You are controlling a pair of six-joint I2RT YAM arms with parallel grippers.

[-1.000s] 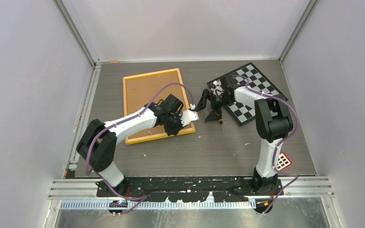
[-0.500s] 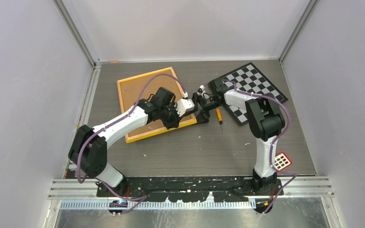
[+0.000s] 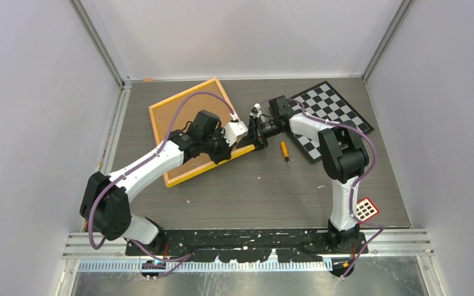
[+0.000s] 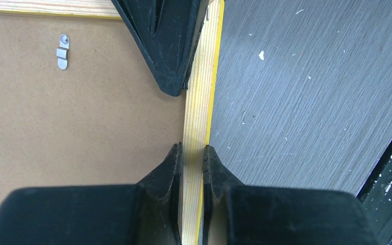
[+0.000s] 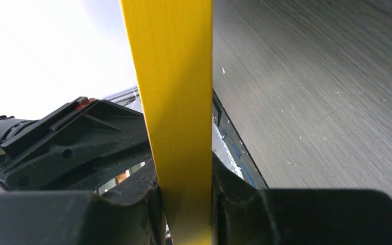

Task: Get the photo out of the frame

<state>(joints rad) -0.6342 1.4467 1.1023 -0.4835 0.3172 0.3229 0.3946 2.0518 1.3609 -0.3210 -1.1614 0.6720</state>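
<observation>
Gripping the frame (image 3: 162,120) by its near border, back side up on the table, photo hidden under the brown board. Clamped on that yellow strip with left gripper (image 4: 193,153) and right gripper (image 5: 184,178) alike. Probably an early step; next, likely turning the metal clip (image 4: 62,51) aside.

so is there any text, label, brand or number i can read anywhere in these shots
No readable text in any view.
frame: bare brown back with a plain metal clip, no print or label.
checkerboard: black and white squares only, no letters or numbers showing.
red and white card by the right arm's base: a grid pattern, too small to tell whether it carries any text.
</observation>
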